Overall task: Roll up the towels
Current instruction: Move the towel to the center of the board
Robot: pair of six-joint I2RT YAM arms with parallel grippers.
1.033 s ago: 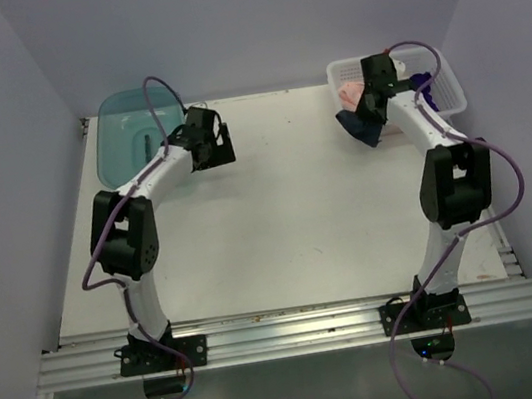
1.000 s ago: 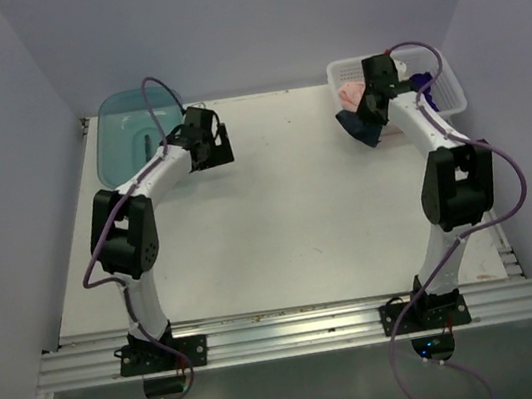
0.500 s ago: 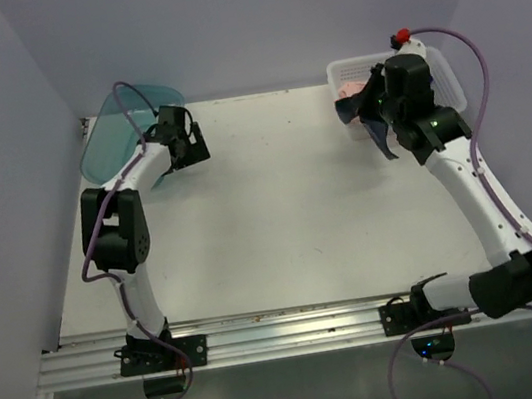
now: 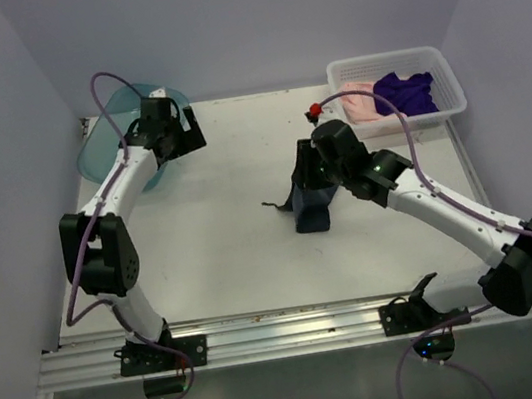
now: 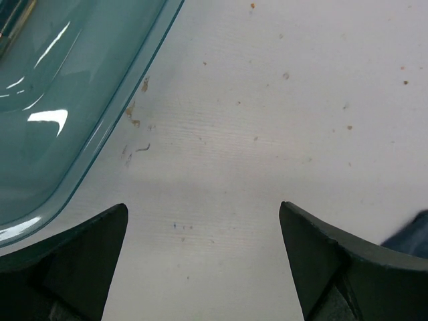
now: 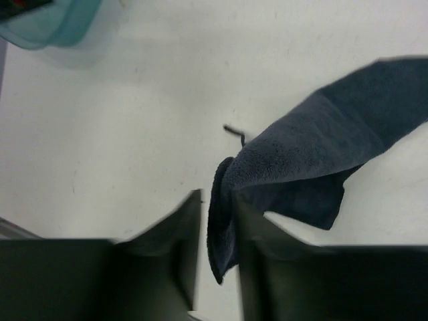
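Right gripper (image 6: 218,214): fingers nearly together, opening to let go of one edge of the blue towel (image 6: 321,144). The cloth runs up through the narrow gap between them.

Blue towel is out of the basket (image 4: 336,75), well to its left and nearer the arm bases, over mid-table (image 4: 231,235). It is unrolled and creased below the gripper. In the top view its lower end looks to reach the tabletop, but contact can't be confirmed. A loose thread (image 6: 234,132) sticks out of the towel on the side away from the basket.

Purple towel (image 4: 403,93): inside the basket, right half, crumpled, not rolled.

Pink towel (image 4: 362,103): inside the basket, left half, touching the purple one, also not rolled.

Left gripper (image 5: 202,207): fingers wide apart, nothing between them, only bare speckled tabletop below. It sits far left of the basket, along the same far edge of the table.

Teal tub (image 4: 97,157): farther left of the basket than the left gripper. The left wrist view shows its rim just beside the left finger. A corner of the blue towel shows at the basket-side edge of that view.
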